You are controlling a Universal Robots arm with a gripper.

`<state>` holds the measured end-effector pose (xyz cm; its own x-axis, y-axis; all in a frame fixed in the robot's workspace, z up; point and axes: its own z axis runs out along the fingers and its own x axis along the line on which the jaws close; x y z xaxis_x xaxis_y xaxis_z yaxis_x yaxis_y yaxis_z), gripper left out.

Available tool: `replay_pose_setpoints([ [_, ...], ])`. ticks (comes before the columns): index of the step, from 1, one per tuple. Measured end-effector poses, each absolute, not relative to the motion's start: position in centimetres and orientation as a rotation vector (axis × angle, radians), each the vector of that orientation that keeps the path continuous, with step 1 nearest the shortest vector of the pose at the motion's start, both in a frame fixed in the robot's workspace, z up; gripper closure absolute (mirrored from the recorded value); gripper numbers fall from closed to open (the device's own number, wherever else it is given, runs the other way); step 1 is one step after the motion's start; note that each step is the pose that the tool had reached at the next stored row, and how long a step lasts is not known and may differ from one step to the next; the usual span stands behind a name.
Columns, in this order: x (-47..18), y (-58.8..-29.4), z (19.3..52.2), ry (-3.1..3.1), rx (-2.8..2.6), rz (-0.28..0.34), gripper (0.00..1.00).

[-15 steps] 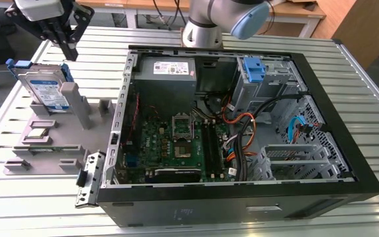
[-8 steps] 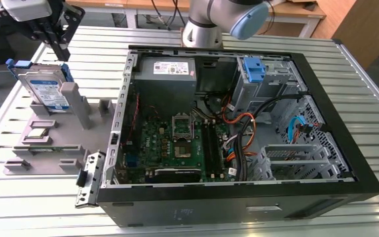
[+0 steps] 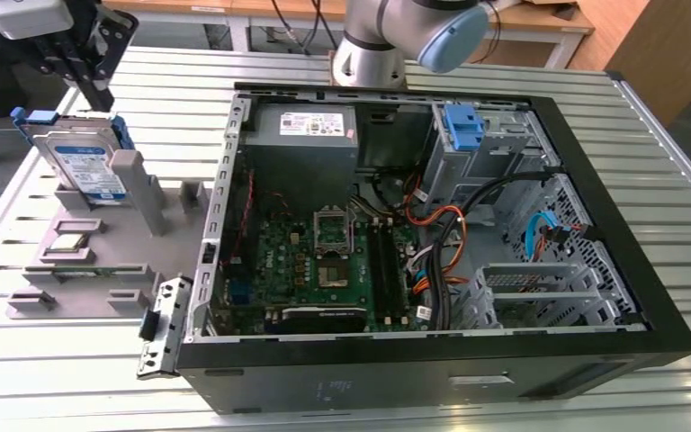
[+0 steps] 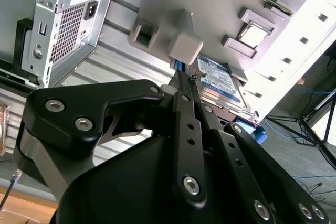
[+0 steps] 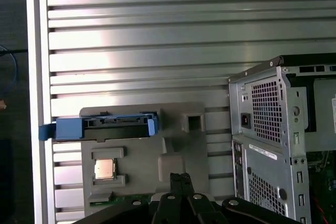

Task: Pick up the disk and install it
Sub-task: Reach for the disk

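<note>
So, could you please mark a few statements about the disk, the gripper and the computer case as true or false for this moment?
1. The disk stands on its edge in the grey holder, outside the computer case. True.
2. The gripper is holding the disk. False: it hangs near the disk's top, apart from it, with its fingers together and nothing between them.
3. The case is open, with the motherboard in sight. True.
4. The blue bracket lies on the grey holder. False: it sits inside the case, to the exterior view's right of the power supply box.
</note>
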<state>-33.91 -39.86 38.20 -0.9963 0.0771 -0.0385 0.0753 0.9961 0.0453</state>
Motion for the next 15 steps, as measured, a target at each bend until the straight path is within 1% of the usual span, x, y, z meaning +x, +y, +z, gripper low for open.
replay_pose_setpoints([
  [15, -36.3, -39.5, 38.0, 3.098, 0.128, 0.068, 0.90],
])
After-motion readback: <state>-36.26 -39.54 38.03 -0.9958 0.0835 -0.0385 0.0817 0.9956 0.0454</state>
